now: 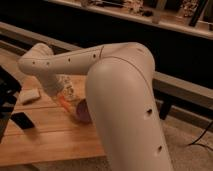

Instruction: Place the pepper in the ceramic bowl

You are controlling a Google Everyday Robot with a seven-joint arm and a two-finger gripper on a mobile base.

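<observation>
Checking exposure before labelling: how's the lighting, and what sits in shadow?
Camera view: dim, warm light, background nearly black. The gripper, at the slim orange-red pepper beside the glossy maroon ceramic bowl, sits shaded under the white arm; the wooden table is softly lit.

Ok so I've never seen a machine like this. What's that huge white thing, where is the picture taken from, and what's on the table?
The huge white shape is a robot arm, the right arm of the robot. There is only one camera view. Where the camera sits isn't known, but the arm's elbow is close to it, so it fills most of the picture. The arm reaches to the left, then bends down to its gripper, a two-finger clamp, above a wooden table. The gripper is shut and appears to hold a slim orange pepper, just left of a dark purple bowl. Nearer the table's left end lie a flat white object and a flat black object.
</observation>
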